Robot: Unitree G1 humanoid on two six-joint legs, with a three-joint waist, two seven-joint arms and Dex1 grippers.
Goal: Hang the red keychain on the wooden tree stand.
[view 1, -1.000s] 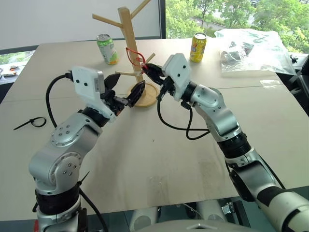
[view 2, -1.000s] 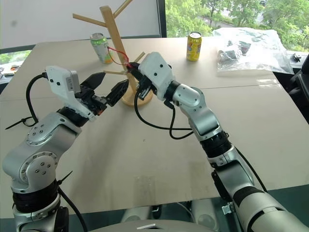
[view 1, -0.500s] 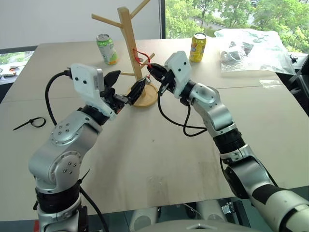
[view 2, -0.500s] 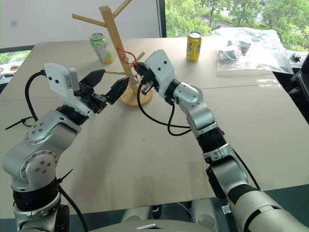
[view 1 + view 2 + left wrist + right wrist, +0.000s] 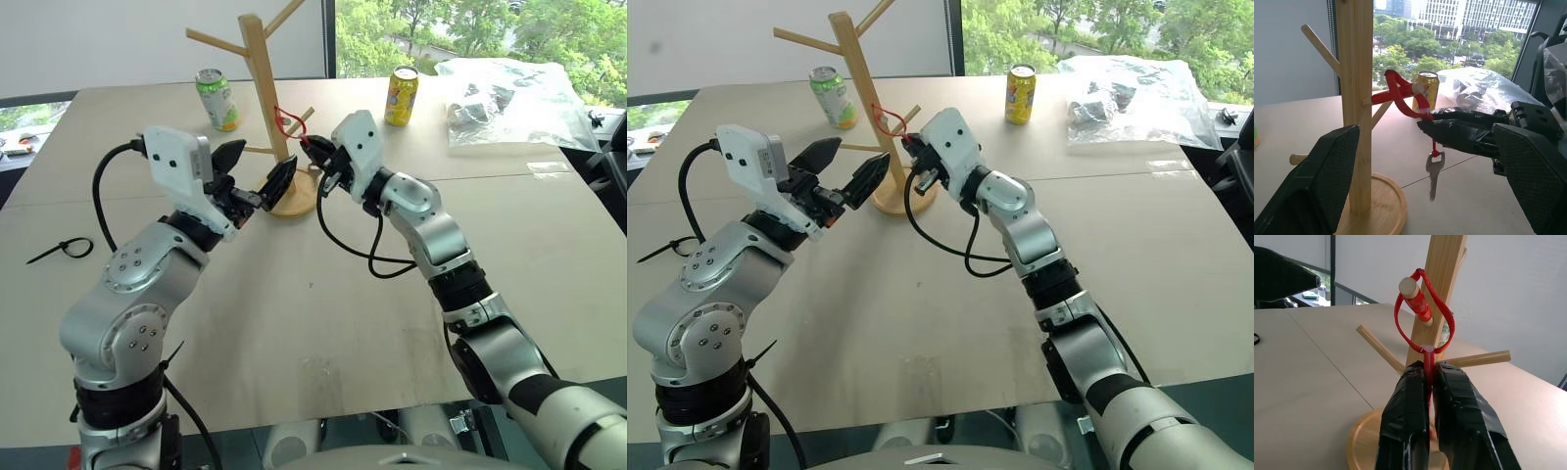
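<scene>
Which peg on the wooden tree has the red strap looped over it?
The short peg that angles up toward the right gripper, low on the wooden tree stand. The red keychain is looped over it; the other pegs are bare.

We are seeing our right hand (image 5: 312, 149) sitting lower and nearer the wooden tree stand (image 5: 263, 88) than a second ago, its fingers (image 5: 1415, 401) pressed together on the strap of the red keychain (image 5: 1422, 323). The red loop, which was hanging free in front of the pole a second ago, is now lying over one angled peg of the stand, right against the pole, with the small key (image 5: 1433, 166) dangling below our fingers. Our right forearm is stretching out straighter across the table (image 5: 323, 294) than it was before.
</scene>
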